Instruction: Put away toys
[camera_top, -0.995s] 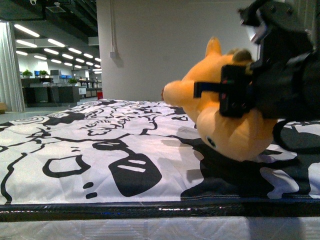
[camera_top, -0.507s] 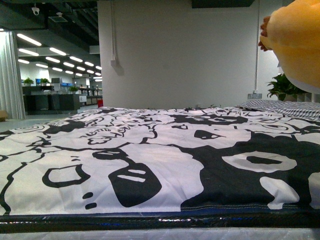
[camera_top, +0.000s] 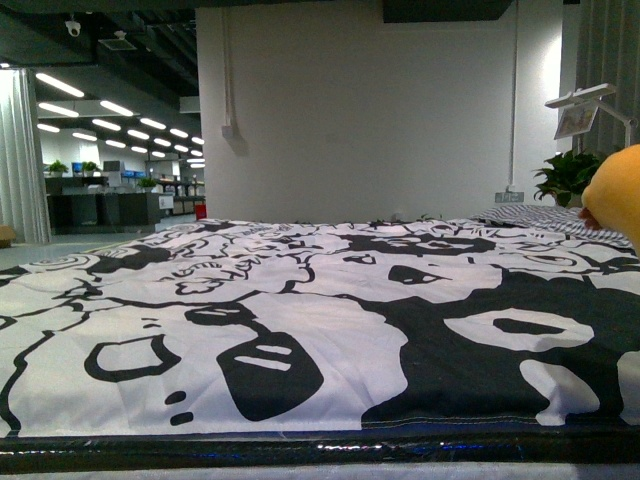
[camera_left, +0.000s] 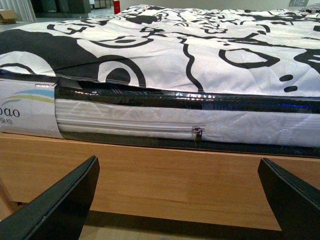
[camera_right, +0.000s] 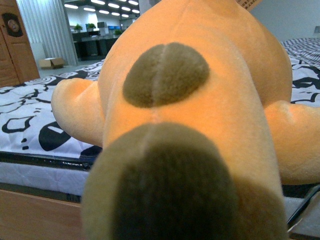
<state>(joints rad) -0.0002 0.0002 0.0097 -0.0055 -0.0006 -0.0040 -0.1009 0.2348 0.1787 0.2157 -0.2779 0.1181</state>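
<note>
Orange plush (camera_top: 618, 190) poking in at the far right edge of the front view, above the sheet (camera_top: 330, 300), seemingly not resting on it. Fills nearly the whole right wrist view, so sits right up against the right gripper and well away from the left one. Long axis running straight away from that camera, dark brown end nearest, stubby limbs sticking out to either side. Can't tell head from tail there. Right jaws hidden, so no telling wide or closed; probably clamped on it, just guessing. Wide-spread, empty left gripper (camera_left: 177, 167) down low, facing the mattress (camera_left: 150, 125) side.
</note>
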